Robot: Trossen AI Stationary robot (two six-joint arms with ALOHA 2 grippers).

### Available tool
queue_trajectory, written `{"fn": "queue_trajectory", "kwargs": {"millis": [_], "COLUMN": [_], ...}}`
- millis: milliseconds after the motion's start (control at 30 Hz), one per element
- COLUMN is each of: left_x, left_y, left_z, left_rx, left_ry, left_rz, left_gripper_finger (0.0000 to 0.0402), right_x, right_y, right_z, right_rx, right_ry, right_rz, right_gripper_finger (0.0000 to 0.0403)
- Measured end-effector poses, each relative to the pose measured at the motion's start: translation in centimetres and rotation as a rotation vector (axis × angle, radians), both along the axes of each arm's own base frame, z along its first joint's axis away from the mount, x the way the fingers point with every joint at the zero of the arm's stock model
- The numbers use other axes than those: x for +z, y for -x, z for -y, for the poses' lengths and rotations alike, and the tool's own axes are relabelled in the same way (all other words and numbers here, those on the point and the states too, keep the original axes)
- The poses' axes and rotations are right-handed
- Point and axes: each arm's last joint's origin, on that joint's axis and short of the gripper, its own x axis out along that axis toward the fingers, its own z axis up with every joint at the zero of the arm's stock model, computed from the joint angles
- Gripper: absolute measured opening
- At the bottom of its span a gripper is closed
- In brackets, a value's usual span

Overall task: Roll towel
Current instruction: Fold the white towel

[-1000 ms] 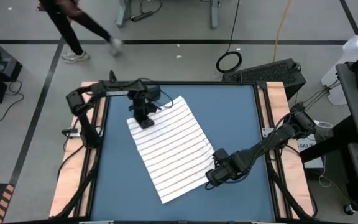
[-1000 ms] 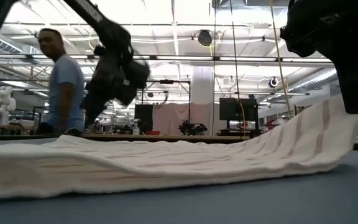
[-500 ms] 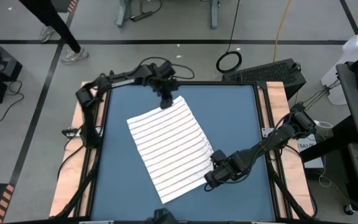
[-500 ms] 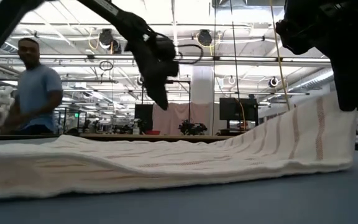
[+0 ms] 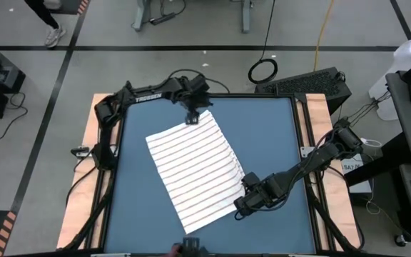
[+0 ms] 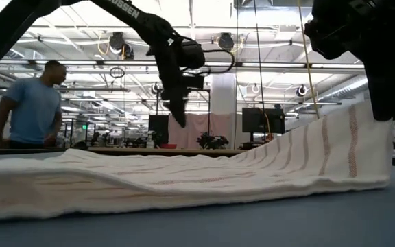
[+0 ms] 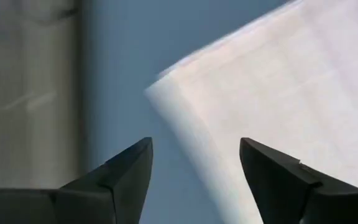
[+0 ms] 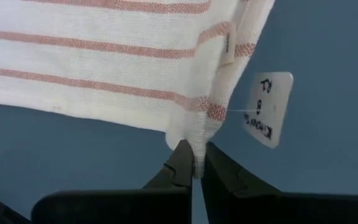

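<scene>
The white striped towel (image 5: pixel 195 168) lies spread slantwise on the blue table (image 5: pixel 270 135), flat except at its right corner. My left gripper (image 5: pixel 191 118) hangs open over the towel's far corner (image 7: pixel 160 93), pointing steeply down; in the left wrist view its fingers stand either side of that corner's edge without touching it. My right gripper (image 5: pixel 242 203) is shut on the towel's right corner. In the low view the cloth (image 6: pixel 184 182) rises from the table to that gripper (image 6: pixel 388 103). My right gripper pinches the hem at the towel's right corner (image 8: pixel 194 140) between its two fingers, close to a small white tag (image 8: pixel 267 109). The fingers come from above, pointing steeply down. The corner is lifted clear, and the cloth slopes from it down to the table.
Bare blue table lies left, right and near of the towel. Wooden rails (image 5: pixel 320 114) run along both table sides. A black wedge-shaped box sits beyond the far right corner. A person (image 6: pixel 29 110) stands in the room behind, left of the table.
My left gripper has left the towel's left corner, risen and swung toward the far edge and the right, now over the towel's far corner, rolling its wrist on the way. The towel lies as before; my right gripper keeps its corner lifted.
</scene>
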Motion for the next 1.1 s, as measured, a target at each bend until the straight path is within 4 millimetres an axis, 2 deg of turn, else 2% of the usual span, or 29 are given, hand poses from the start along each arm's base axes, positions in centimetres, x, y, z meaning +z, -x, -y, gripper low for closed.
{"fn": "queue_trajectory", "kwargs": {"millis": [67,233,300,467,600,833,967,1100], "left_x": [-0.2,-0.6,-1.1,-4.0,-5.0,-6.3,-8.0,-8.4], "left_y": [0.1,0.6,0.6,0.9,0.1,-2.2,-2.3,-1.3], "left_z": [-0.7,-3.4,-4.1,-5.3,-4.8,-2.8,-2.6,-2.7], "left_rx": [-0.041,-0.218,-0.283,-0.239,-0.211,-0.294,-0.226,-0.099], "left_ry": [0.087,-0.05,-0.05,0.049,0.092,0.091,0.138,0.185], "left_rz": [0.08,0.116,0.149,0.113,0.125,0.148,0.084,-0.011], "left_gripper_finger": [0.0248,0.0248,0.0248,0.0248,0.0248,0.0248,0.0247,0.0226], "right_x": [0.0,0.0,0.0,0.1,0.1,0.1,0.1,0.1], "right_y": [0.0,0.1,0.1,-0.1,-0.2,-0.2,-0.2,-0.1], "right_z": [0.0,-0.3,-0.4,-0.5,-0.5,-0.5,-0.6,-0.6], "right_rx": [0.007,0.028,0.026,0.038,0.045,0.08,0.094,0.098], "right_ry": [0.001,0.0,-0.002,-0.013,-0.018,-0.016,-0.016,-0.034], "right_rz": [0.0,0.003,0.006,0.024,0.04,0.037,0.035,0.026], "right_gripper_finger": [0.0006,0.0006,0.0006,0.0006,0.0006,0.0006,0.0006,0.0006]}}
